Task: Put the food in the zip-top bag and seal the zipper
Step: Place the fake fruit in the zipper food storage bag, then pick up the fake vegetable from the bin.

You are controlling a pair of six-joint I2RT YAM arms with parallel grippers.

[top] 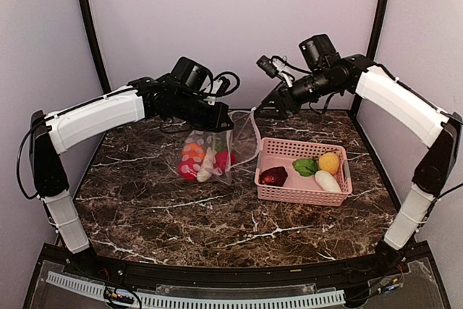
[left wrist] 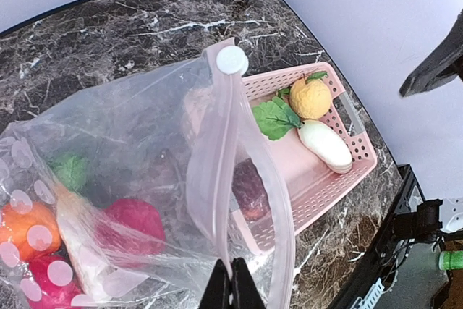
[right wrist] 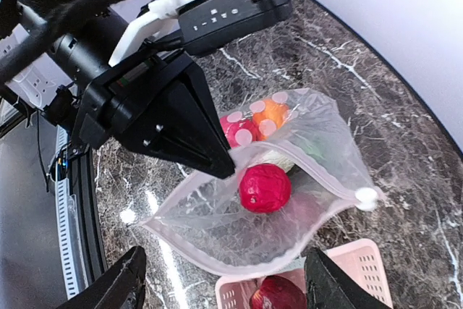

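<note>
Slippage risk: left tool (left wrist: pixel 231 286) pinches only the pale pink zipper strip (left wrist: pixel 217 142) of the clear dotted plastic bag (left wrist: pixel 123 121), held up over the desk (top: pixel 181 215) toward its far edge. The toy food (left wrist: pixel 134 226) inside may drag it free. Spread and empty, the right tool (right wrist: pixel 226 291) hovers above.

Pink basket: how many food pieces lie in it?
3: dark maroon piece at the left end; yellow-orange fruit right rear; white vegetable with green leaf, right front. None seems hidden.

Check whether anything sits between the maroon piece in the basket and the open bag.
Only the low wall of the basket stands between the maroon piece and the zip-top bag, whose mouth the left gripper holds open beside it. Nothing else visible.
</note>
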